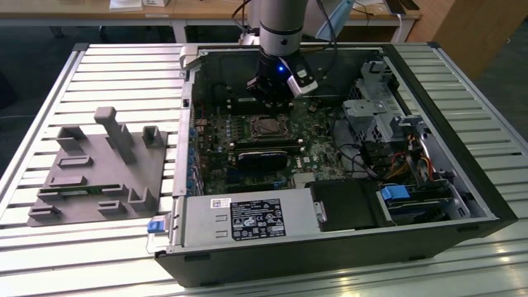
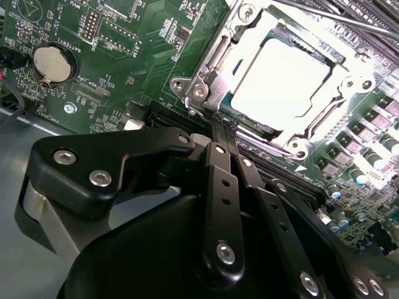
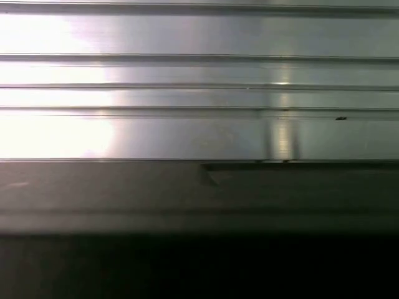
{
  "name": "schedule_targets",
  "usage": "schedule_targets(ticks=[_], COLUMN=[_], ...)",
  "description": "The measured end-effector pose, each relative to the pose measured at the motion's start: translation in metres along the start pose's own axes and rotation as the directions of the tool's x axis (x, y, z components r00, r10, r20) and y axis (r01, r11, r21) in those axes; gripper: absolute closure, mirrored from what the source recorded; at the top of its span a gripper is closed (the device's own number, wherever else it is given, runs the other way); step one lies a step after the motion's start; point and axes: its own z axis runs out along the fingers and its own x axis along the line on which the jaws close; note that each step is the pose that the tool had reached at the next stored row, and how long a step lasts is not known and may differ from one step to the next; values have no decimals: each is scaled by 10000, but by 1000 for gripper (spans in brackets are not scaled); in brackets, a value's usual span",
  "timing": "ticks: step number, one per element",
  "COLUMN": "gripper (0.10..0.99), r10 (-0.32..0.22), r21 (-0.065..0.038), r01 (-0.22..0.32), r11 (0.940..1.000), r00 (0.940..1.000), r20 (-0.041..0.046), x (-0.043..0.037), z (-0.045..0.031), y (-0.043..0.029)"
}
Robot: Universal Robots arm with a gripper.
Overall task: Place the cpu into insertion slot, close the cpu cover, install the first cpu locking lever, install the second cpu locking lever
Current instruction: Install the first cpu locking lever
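Gripper (image 2: 218,128) fingers are lying pressed together, closed on nothing I can make out, their black tips reaching to the near corner of the insertion slot (image 2: 206,68) in the second wrist view. Inside that socket the cpu (image 2: 280,84) is sitting flat, its pale metal top glaring under the light, and the cpu cover (image 2: 340,93) is lying down around it as a thin silvery frame, its window showing the chip. A slim metal rod, seemingly one of the locking levers (image 2: 349,22), is running along the far side of the socket; whether it is latched I cannot tell. On the green motherboard (image 2: 143,56) beside the socket a round coin battery (image 2: 53,63) is sitting in its holder. In the exterior view the gripper (image 1: 268,99) is hanging from the arm (image 1: 281,25) inside the open computer case (image 1: 462,154), just above the socket (image 1: 268,127), which is showing there as a small square with a silvery rim; the chip and frame are too small to separate. That view is also showing a black heatsink block (image 1: 264,159) near the socket, a power supply (image 1: 247,218) along the case's near wall, and a grey fixture tray (image 1: 95,173) lying on the slatted table (image 1: 99,247), well apart toward the exterior view's left. In the first wrist view, bright ribbed metal (image 3: 199,81) is lying above a dark band.
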Motion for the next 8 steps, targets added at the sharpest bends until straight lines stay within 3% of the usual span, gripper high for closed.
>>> schedule_targets(ticks=[8], gripper=[980], r10=[-1], r21=[-32], r01=[1], r11=[10000], r00=[10000], r20=[12], x=[-5], z=[-15], y=[8])
